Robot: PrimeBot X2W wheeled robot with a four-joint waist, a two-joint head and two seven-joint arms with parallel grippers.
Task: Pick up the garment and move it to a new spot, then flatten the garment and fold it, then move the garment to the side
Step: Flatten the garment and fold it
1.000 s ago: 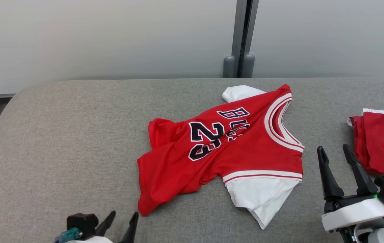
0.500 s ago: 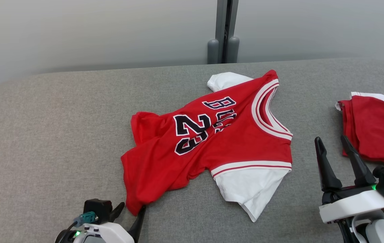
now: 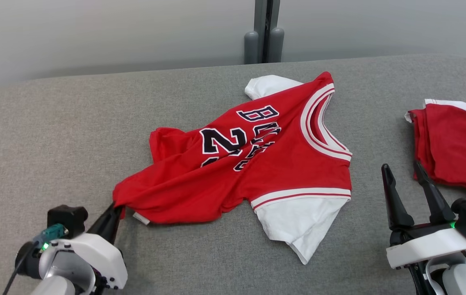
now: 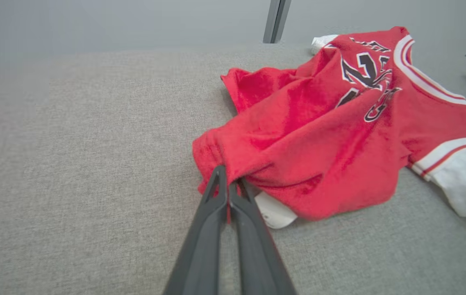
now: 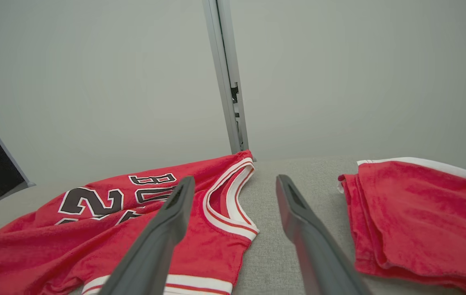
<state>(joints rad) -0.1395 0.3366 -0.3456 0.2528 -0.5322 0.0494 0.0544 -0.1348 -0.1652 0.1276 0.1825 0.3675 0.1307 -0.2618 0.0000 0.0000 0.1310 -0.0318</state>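
Observation:
A red jersey with white sleeves, white collar trim and a black number (image 3: 282,164) (image 4: 331,123) (image 5: 134,229) lies crumpled in the middle of the grey cushioned surface. My left gripper (image 3: 114,207) (image 4: 226,184) is shut on the jersey's bottom corner at the lower left, the cloth stretched toward it. My right gripper (image 3: 403,172) (image 5: 233,184) stands open at the lower right, between the jersey and a second red garment, with nothing between its fingers.
A folded red garment with white trim (image 3: 454,147) (image 5: 417,221) lies at the right edge of the grey surface (image 3: 52,135). A grey wall with a vertical post (image 3: 262,30) stands behind the far edge.
The head camera shifted. My left gripper closed on the jersey's bottom corner and pulled it out to the left, stretching the hem and creasing the number. The right gripper held still.

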